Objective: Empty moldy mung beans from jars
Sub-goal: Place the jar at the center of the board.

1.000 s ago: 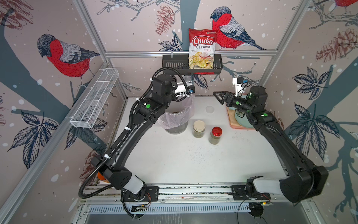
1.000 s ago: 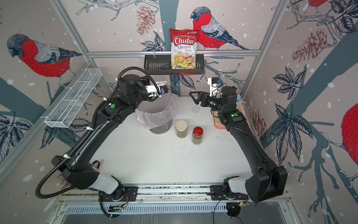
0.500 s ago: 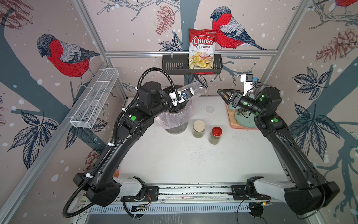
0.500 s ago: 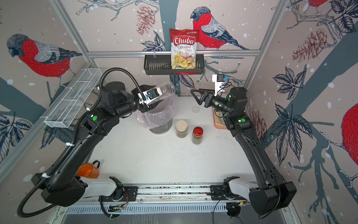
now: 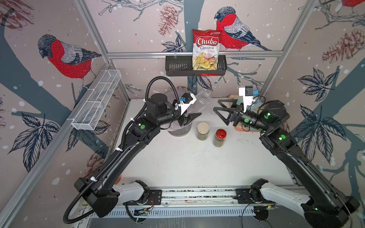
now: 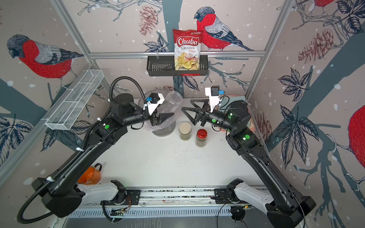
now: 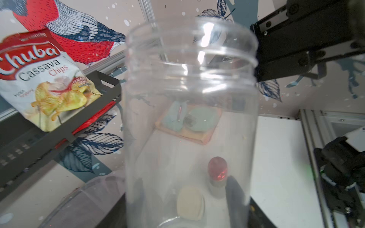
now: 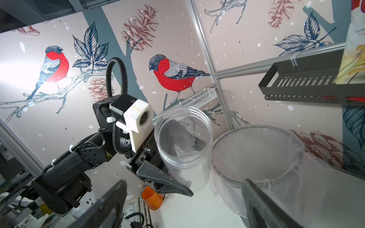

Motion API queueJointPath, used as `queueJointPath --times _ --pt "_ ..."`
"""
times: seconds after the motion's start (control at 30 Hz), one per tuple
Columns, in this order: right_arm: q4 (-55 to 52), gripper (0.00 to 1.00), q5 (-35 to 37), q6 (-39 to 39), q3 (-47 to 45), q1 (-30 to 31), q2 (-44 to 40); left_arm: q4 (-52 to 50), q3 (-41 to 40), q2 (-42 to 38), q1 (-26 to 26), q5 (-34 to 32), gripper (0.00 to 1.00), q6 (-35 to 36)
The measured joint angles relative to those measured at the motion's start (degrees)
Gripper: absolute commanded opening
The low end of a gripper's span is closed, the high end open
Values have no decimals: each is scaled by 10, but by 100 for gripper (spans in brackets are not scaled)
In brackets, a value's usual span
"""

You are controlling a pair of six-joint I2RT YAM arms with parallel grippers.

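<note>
**Fingers of my left gripper point(image 5: 191, 111) clamp the lidless jar; my right pair stands spread**

On the left, one dark finger point(image 8: 167, 183) lies along the near wall of the lidless jar point(image 8: 183, 142). The other shows through the clear plastic on the far side, so the jar is pinched between them near its base. It is held in the air and tilted, its open mouth raised toward my right arm. Its walls look clear right through.

My right gripper point(image 5: 216, 104) hangs in the air facing that mouth but apart from it. Its two fingers are spread wide and nothing is between them.

Just beside and below the held jar is the grey bin point(image 8: 256, 150) with its clear liner, its rim close to the jar's wall.

Next to the bin, between my arms, the beige-lidded jar point(image 5: 202, 131) stands upright on the white table point(image 5: 177, 173). The red-lidded jar point(image 5: 219, 137) stands just beside it, toward my right arm. Both lids are on. Through the walls of both jars the mung beans point(image 5: 201, 136) show as a dark olive mass.

Dark specks point(image 5: 199, 156) lie scattered on the table in front of those jars. Behind my right gripper, at the back of the table, an orange tray point(image 7: 201, 138) carries pale green pieces. An orange cup point(image 6: 89, 175) sits near my left arm's base. On the back wall a chips bag point(image 5: 206, 49) stands in a black shelf point(image 5: 177, 68).
</note>
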Motion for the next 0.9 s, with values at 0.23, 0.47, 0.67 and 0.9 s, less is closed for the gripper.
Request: queueJointPath --times 0.23,0.47,0.67,0.9 --pt "5 90 42 -35 -2 24 14 77 -44 0 3 62 0 -104" --pt "3 90 57 -52 28 49 54 125 -85 -9 4 68 0 -150" --pt "0 89 61 -66 53 73 87 147 -98 -16 4 67 0 -164" --pt "-3 80 68 -70 64 84 114 168 -104 -17 4 66 0 -174"
